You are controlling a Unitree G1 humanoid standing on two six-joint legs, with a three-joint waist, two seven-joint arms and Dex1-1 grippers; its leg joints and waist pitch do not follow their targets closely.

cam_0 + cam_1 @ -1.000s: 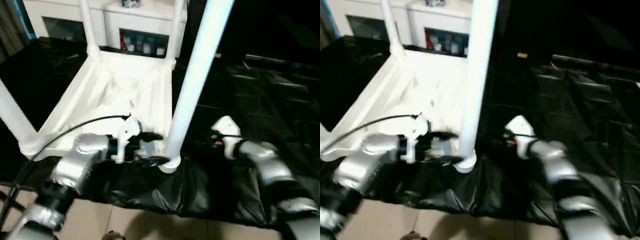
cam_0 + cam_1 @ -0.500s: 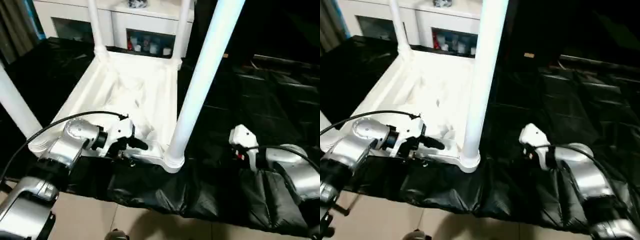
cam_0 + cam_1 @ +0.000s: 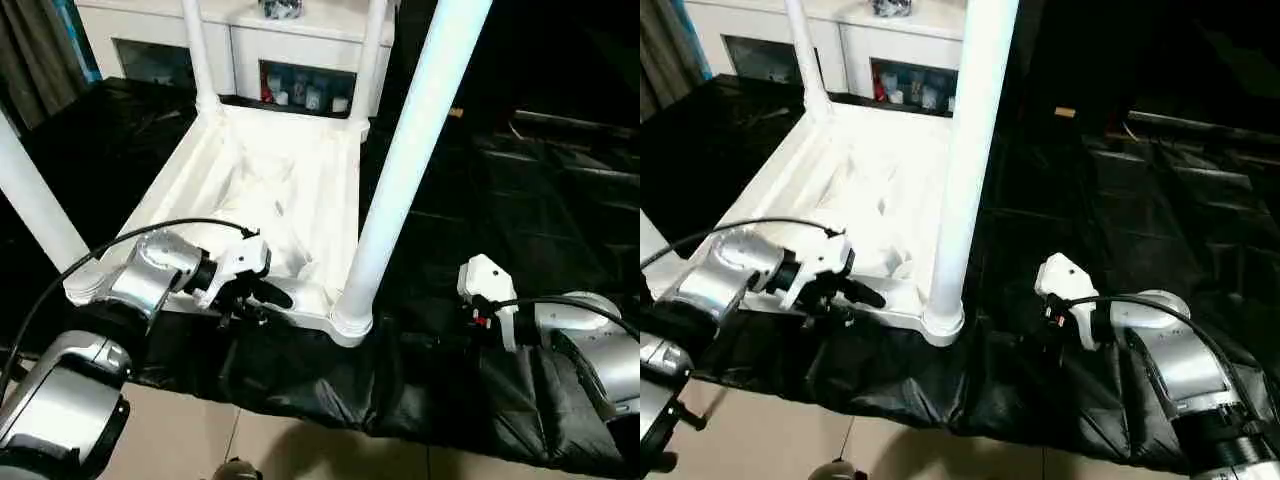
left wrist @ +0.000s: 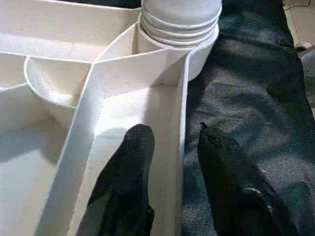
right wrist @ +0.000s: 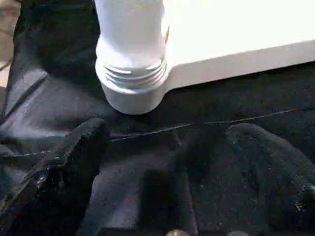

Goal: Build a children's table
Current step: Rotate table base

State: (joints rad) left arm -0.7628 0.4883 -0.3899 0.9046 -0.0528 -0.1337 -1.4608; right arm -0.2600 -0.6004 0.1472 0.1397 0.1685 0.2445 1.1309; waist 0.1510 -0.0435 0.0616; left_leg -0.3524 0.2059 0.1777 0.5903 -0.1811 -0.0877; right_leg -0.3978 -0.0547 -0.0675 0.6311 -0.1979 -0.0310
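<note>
The children's table lies upside down on a black sheet, the ribbed underside of its white top (image 3: 280,190) facing up. Its white tube legs stand upright in the corner sockets, the nearest leg (image 3: 405,170) thick in view. My left gripper (image 4: 174,142) is at the top's near rim (image 4: 183,113), just left of that leg's socket (image 4: 179,29). One finger (image 4: 135,157) is inside the rim and the other is outside over the sheet, with a gap still showing. My right gripper (image 5: 167,147) is open wide and low over the sheet, facing the same socket (image 5: 130,81) from the right without touching it.
A white cabinet (image 3: 300,45) with glass doors stands behind the table. The black sheet (image 3: 520,180) covers the raised work table to the right and ends above bare tiles (image 3: 170,430) in front. A black cable (image 3: 150,235) loops over my left forearm.
My right gripper has drawn back from the near leg to the right and opened wider. My left gripper has slid left along the near rim and its fingers have narrowed. The camera shifted.
</note>
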